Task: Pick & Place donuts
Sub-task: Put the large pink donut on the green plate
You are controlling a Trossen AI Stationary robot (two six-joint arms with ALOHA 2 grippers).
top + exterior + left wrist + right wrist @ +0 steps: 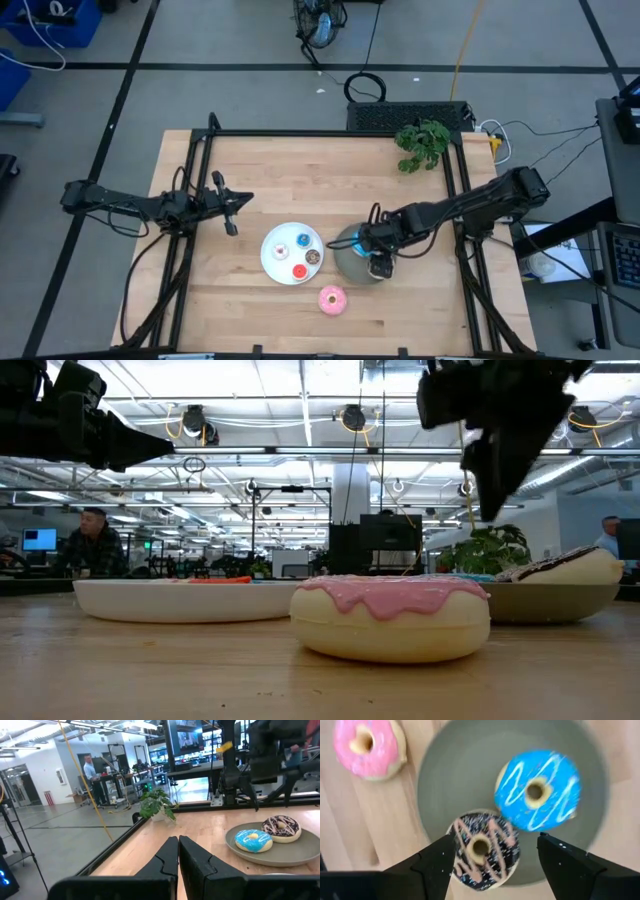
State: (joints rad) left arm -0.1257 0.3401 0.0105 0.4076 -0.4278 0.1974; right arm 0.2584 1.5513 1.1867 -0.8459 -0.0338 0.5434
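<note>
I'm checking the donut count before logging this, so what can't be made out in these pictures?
- High view: the right gripper covers most of the grey plate, hiding its donuts.
- High view: the tiny donuts on the white plate are too small to show in fine detail.
- Low view: the white plate's rim hides nearly all its contents.
- Left wrist view: the picture's edge cuts off the grey plate.

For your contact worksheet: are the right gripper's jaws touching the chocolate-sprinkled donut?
Apart. In the right wrist view the right gripper has open jaws, and the low view shows them above the chocolate-sprinkled donut.
</note>
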